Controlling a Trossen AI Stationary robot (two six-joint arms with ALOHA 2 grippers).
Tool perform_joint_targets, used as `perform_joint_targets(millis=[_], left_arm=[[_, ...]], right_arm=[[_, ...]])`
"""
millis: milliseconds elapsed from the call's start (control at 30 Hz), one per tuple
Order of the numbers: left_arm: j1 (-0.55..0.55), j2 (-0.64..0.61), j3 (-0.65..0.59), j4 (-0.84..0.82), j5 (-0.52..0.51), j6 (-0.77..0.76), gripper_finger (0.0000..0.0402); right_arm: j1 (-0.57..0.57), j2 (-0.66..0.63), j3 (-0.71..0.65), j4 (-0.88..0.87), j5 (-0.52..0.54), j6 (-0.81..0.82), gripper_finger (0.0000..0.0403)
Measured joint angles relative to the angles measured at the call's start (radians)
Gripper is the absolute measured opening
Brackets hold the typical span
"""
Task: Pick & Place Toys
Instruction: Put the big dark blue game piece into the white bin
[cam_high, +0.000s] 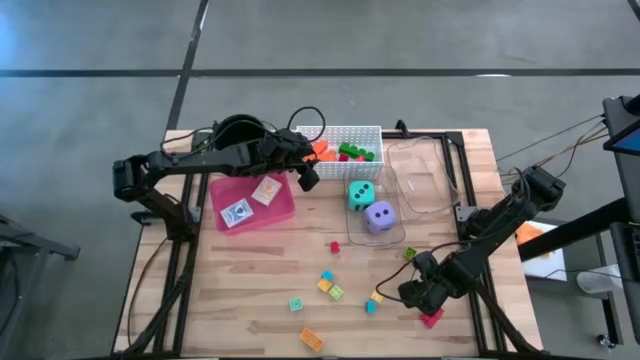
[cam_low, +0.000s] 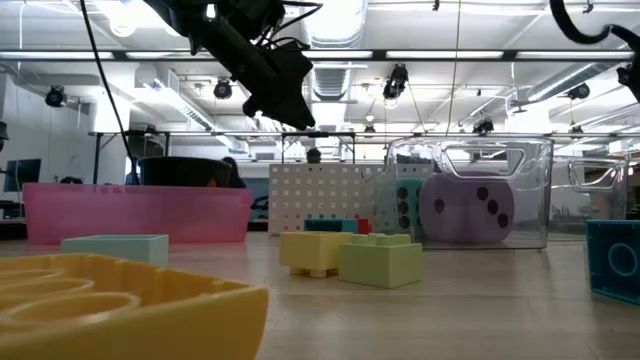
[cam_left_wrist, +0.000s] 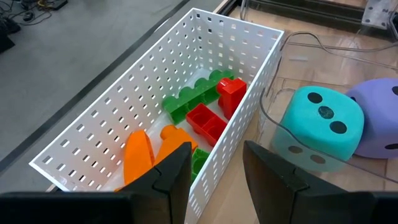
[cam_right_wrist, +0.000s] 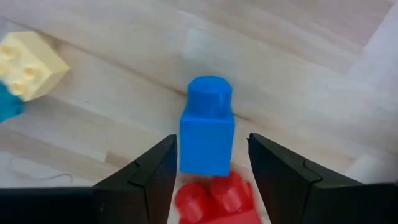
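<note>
White perforated basket (cam_left_wrist: 112, 118) holds red (cam_left_wrist: 205, 121), green (cam_left_wrist: 189, 99) and orange blocks (cam_left_wrist: 138, 155). Teal die (cam_left_wrist: 318, 121) and purple die (cam_left_wrist: 379, 118) have black dots. Pink tray (cam_high: 222, 190); blue block (cam_right_wrist: 207, 127).

Two dark, near-black jointed arms with blocky segments and loose black cables looping off the left arm (cam_high: 200, 160), right arm (cam_high: 490, 235) same build, each ending in two flat, angular matte black fingers (cam_right_wrist: 146, 177).

A grey floor (cam_high: 420, 35) crossed by dark seams surrounds the wooden desk (cam_high: 250, 270). Beyond it, the room has a white ceiling with long strip lights (cam_low: 560, 58), hanging lamps (cam_low: 397, 82) and a round duct (cam_low: 335, 25).
</note>
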Motion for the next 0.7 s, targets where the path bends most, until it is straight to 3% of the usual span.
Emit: perform_joint_targets(millis=[700], left_arm=[[0.0, 0.0, 0.0, -0.001, 0.0, 0.0, 0.0149]], right_arm=[[0.0, 0.067, 0.038, 0.01, -0.039, 0.004, 0.0195]])
